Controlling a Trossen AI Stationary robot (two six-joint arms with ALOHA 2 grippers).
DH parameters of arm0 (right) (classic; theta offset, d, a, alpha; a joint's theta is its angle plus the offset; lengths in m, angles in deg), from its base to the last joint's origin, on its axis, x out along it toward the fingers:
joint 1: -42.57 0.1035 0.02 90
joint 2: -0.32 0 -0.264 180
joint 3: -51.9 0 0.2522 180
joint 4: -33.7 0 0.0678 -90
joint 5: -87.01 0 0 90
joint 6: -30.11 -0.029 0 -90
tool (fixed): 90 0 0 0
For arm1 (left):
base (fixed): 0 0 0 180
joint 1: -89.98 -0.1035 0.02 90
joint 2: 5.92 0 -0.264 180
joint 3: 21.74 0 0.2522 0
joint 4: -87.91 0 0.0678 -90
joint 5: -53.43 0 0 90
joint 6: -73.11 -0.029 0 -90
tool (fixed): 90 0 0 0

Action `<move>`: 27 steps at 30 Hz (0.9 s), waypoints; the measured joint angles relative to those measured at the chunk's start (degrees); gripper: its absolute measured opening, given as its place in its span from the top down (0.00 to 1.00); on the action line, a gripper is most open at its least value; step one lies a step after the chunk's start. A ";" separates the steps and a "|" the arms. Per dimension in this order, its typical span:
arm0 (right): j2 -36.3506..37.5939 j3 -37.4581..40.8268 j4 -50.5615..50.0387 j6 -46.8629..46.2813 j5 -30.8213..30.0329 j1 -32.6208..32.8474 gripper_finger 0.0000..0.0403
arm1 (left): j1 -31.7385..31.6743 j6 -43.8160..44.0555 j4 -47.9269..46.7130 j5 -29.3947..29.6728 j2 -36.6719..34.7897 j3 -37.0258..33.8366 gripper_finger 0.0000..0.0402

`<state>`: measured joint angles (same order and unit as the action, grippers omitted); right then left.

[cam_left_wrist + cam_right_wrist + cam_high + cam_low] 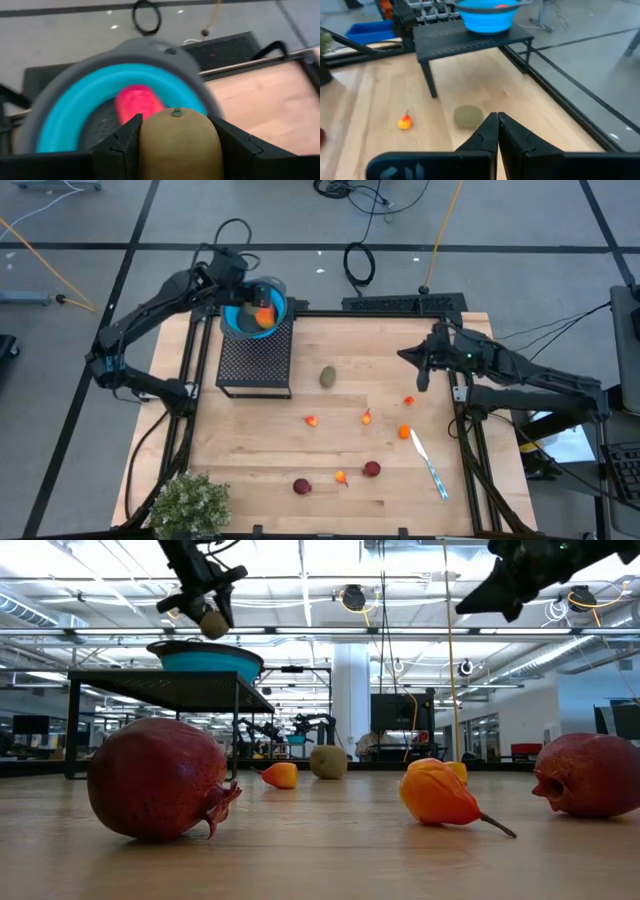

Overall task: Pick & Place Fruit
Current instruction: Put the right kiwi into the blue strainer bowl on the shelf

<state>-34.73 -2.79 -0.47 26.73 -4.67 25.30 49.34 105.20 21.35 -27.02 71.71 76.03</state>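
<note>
One olive-brown fruit (180, 145) sits clamped in your left gripper (177, 142), directly above the blue bowl (65, 120); release straight down.

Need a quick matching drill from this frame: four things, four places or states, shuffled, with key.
Things:
1. olive-brown oval fruit in the left gripper
2. red-orange oblong fruit
3. slim white and blue utensil
4. right gripper

Places or states:
A. lying in the blue collapsible bowl
B. shut, holding nothing, above the wooden table
C. held between two fingers over the bowl
D. flat on the table near its right edge

Pairs: 1-C, 2-A, 3-D, 4-B
</note>
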 joint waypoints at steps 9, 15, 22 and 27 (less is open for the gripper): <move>2.78 0.00 -3.07 0.02 -1.59 0.00 1.00 | -1.80 -2.48 -2.64 7.27 0.04 0.00 0.54; 2.90 1.25 -3.88 1.19 -1.58 0.00 1.00 | -1.18 -2.88 -2.73 8.54 2.29 0.00 0.54; 6.16 5.36 -4.04 -1.67 -1.59 0.00 1.00 | -1.32 -3.00 -3.51 8.19 5.78 -0.04 0.54; 10.98 7.83 -4.00 -1.95 -2.01 0.02 1.00 | -2.31 -3.13 -3.95 8.20 6.09 -0.04 0.54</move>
<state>-23.76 5.04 -4.46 24.79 -6.68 25.31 47.03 102.07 17.41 -18.83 77.80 75.98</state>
